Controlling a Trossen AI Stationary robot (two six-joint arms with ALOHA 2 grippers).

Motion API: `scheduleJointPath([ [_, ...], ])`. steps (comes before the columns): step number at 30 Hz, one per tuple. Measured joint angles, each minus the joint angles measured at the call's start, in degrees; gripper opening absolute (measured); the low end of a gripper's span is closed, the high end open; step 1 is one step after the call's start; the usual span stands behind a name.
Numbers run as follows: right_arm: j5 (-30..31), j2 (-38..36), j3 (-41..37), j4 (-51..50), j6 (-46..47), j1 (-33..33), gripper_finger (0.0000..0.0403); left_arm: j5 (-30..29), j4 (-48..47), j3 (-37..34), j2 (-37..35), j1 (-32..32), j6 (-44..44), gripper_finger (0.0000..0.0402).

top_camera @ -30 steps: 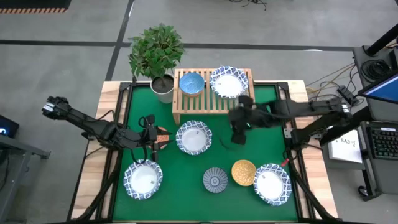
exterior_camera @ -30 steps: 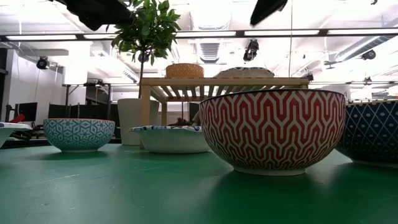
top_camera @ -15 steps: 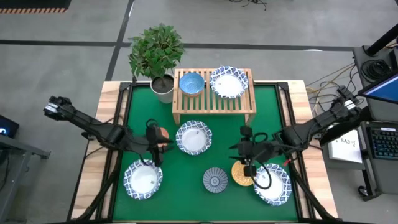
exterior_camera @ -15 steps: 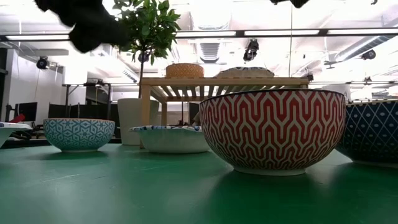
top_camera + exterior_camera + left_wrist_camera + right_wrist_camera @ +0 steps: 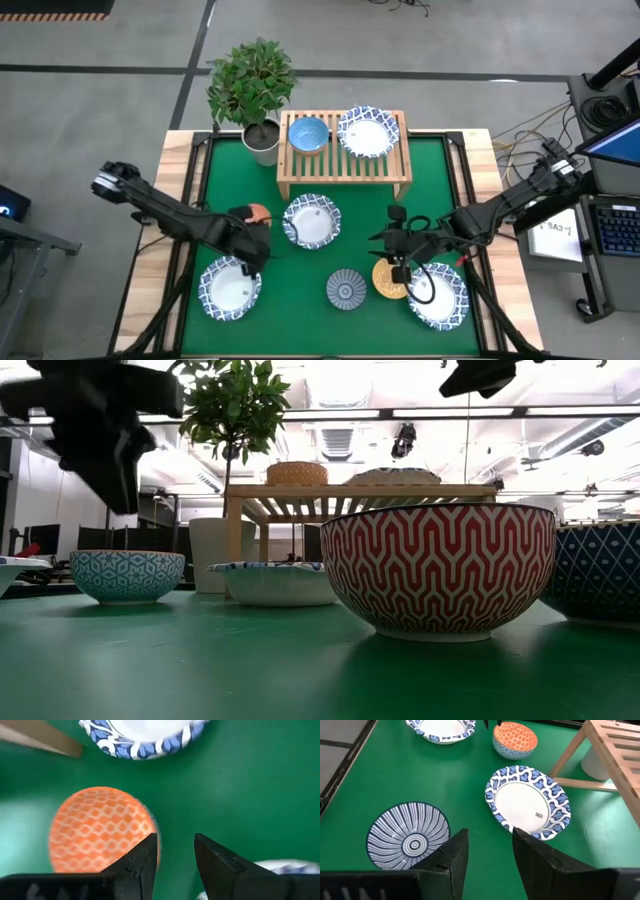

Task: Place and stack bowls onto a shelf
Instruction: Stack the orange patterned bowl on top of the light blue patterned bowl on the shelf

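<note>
The light-wood shelf (image 5: 343, 160) stands at the far middle of the green mat. It carries a light blue bowl (image 5: 308, 135) and a white blue-rimmed bowl (image 5: 367, 131). On the mat stand the orange-red bowl (image 5: 257, 212), three white bowls (image 5: 311, 221) (image 5: 230, 288) (image 5: 437, 296), the striped bowl (image 5: 346, 289) and the yellow-orange bowl (image 5: 390, 283). My left gripper (image 5: 256, 248) is open above the mat just beside the orange-red bowl (image 5: 95, 830). My right gripper (image 5: 400, 262) is open over the yellow-orange bowl, which its wrist view hides.
A potted green plant (image 5: 252, 90) stands at the shelf's left end. In the right wrist view the striped bowl (image 5: 407, 837) and the middle white bowl (image 5: 527, 802) lie ahead of the fingers. Bare mat (image 5: 420, 190) lies between the shelf and the right arm.
My right gripper has swung from in front of the shelf toward the table's near edge and stopped over the yellow-orange bowl. My left gripper has moved from beside the orange-red bowl toward the near edge and turned. No bowl has moved.
</note>
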Motion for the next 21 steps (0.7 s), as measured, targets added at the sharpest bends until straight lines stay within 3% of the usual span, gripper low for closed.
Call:
scheduleJointPath([
  [5,-0.01,0.00,-1.17,0.77,0.41,0.01,0.0143,-0.37,-0.51,-0.40,3.23,0.16,7.74,0.0113],
  [15,0.00,0.04,-1.69,0.60,-0.01,0.00,0.0141,-0.72,0.49,-4.57,2.92,0.63,2.09,0.0113],
  [21,0.00,0.04,-1.69,0.60,-0.03,0.01,0.0137,-0.94,7.69,-7.86,2.92,1.21,1.71,0.0113],
])
